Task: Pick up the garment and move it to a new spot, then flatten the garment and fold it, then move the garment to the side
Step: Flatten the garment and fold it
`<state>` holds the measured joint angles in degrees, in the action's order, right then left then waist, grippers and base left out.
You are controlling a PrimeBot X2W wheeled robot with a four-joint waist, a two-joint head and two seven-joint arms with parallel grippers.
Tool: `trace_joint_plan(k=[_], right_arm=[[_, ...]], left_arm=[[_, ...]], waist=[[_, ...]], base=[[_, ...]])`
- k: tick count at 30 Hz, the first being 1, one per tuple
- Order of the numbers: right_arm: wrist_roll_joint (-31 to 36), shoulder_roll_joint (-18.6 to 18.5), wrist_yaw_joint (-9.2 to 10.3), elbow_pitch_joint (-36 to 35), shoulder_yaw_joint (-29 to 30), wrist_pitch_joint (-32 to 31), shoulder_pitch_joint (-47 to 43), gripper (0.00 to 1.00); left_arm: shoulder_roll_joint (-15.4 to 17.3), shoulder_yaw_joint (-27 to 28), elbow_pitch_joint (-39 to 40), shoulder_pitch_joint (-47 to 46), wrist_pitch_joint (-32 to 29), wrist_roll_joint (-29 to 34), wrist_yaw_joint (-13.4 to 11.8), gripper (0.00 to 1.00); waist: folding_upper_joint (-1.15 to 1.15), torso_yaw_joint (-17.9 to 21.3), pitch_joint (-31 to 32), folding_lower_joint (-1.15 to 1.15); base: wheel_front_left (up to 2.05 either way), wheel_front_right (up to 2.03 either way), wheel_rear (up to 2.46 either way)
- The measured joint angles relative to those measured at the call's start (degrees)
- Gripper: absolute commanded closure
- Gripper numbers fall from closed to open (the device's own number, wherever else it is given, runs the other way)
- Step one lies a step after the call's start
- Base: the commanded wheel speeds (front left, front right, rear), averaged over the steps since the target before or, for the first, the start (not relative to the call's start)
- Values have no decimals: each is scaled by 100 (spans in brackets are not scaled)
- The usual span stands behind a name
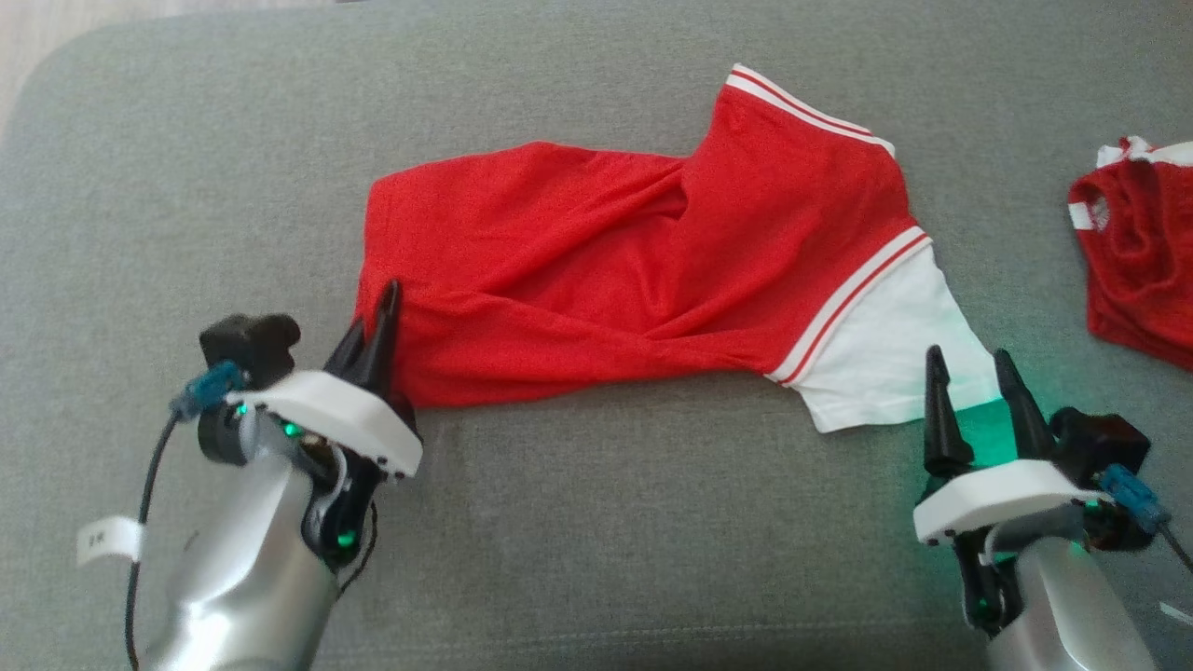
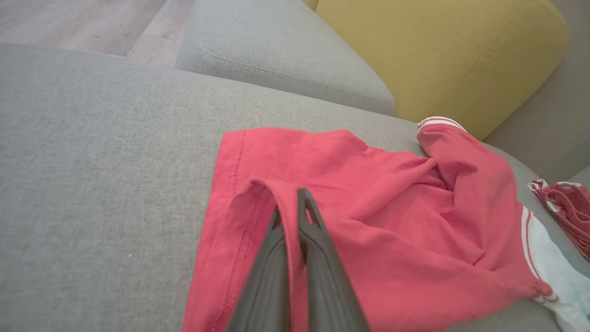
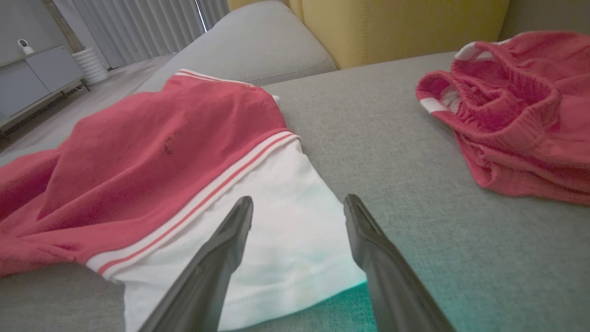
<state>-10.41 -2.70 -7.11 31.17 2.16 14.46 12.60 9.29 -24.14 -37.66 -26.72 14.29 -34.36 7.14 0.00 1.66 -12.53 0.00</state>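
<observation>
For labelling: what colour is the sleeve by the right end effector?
The sleeve is white; clearest in the right wrist view.

Grey sofa seat [image 1: 596,540] spanned the head view. Crumpled red-white top [image 1: 1142,252] lay at far right edge. Left wrist view: yellow back cushion [image 2: 438,55] upper right, wood floor [image 2: 69,23] upper left. Right wrist view: curtains [image 3: 138,23] & grey cabinet [image 3: 41,78] upper left.

The garment [image 1: 634,270] is lying across the sofa seat [image 1: 596,522], left tool [image 1: 376,312] at its left edge, right tool [image 1: 967,359] at its right end; a second garment [image 1: 1142,261] is lying further right.
</observation>
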Motion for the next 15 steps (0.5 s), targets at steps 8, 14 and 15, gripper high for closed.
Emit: trace_joint_plan(k=[8,14,15], right_arm=[[99,2,0,491,515,-1,12,0],[352,2,0,888,1077,0,309,0],[435,1,0,1039,1125,0,378,0]], left_arm=[[-82,114,577,467,0,280,0,100],[-200,115,820,697,0,412,0,100],[-210,115,842,724,0,412,0,100]], waist=[[0,-192,4,0],[0,-320,-60,0],[0,-334,-70,0]], base=[[0,0,0],[0,0,0],[0,0,0]])
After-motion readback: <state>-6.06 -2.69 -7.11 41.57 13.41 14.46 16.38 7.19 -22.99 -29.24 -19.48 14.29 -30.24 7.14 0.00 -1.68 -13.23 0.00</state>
